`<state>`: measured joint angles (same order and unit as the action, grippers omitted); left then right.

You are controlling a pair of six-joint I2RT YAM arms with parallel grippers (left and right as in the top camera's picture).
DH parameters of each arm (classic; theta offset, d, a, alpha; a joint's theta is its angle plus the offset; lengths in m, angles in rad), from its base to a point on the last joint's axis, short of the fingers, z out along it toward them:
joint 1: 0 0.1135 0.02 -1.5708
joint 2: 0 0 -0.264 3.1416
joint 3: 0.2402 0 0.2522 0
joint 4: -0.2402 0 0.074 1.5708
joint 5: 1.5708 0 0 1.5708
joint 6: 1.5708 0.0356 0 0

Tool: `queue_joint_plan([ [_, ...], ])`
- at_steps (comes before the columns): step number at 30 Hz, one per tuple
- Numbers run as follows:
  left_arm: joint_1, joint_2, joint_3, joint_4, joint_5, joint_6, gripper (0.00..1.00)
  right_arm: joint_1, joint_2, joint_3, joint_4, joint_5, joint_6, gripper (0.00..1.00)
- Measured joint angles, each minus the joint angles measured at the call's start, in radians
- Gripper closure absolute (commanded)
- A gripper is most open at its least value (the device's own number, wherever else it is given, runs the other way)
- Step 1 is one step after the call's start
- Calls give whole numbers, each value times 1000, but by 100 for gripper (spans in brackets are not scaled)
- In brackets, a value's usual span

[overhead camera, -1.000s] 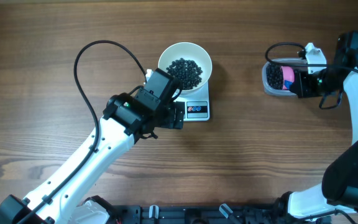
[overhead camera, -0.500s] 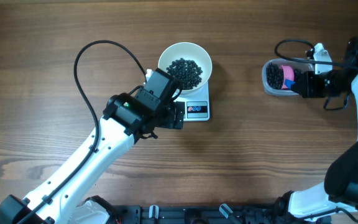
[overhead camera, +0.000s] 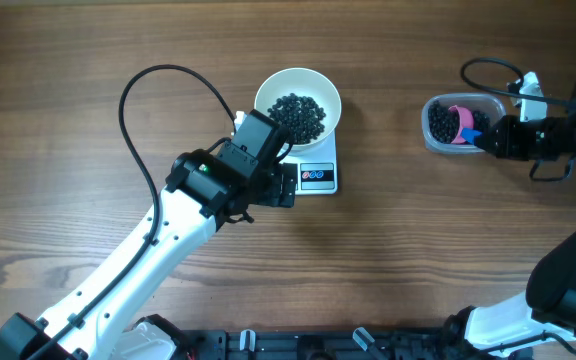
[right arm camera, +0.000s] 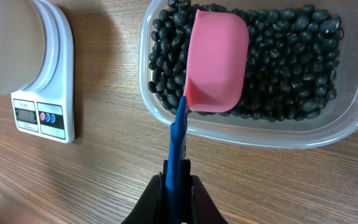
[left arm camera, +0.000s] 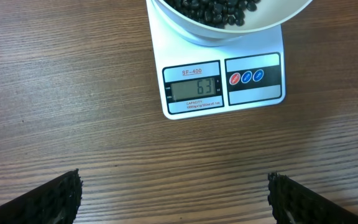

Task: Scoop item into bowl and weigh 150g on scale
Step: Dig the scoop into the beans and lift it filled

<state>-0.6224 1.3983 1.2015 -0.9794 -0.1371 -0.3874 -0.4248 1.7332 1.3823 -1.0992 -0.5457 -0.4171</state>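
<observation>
The white bowl (overhead camera: 271,95) holds a heap of the black bead-like item (overhead camera: 298,113) and stands on the white scale (overhead camera: 316,178). In the left wrist view the scale (left arm camera: 253,93) shows 63 on its display, with the bowl (left arm camera: 197,28) at the top edge. My left gripper (left arm camera: 174,190) hovers open over bare wood just in front of the scale. My right gripper (right arm camera: 178,183) is shut on the blue handle (right arm camera: 178,140) of a pink scoop (right arm camera: 216,62). The scoop lies over more of the item (right arm camera: 284,62) in a clear tub (right arm camera: 260,134), with no grains on its visible face.
The clear tub (overhead camera: 436,143) sits at the far right of the wooden table, well apart from the scale. A black cable (overhead camera: 138,110) loops from the left arm across the table's left half. The right arm (overhead camera: 543,138) reaches in from the right edge.
The right gripper has turned a little, with the pink scoop staying in about the same place within the tub. The left arm, bowl and scale have not moved.
</observation>
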Motion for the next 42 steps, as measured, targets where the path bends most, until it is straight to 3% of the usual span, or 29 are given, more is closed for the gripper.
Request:
queue_joint_plan([
  [14,0,0,0,0,0,0,0,0,0,0,24,-42,300,96],
  [30,0,0,0,0,0,0,0,-161,0,0,3,-218,289,96],
  [42,0,0,0,0,0,0,0,-304,0,0,-124,-392,234,96],
])
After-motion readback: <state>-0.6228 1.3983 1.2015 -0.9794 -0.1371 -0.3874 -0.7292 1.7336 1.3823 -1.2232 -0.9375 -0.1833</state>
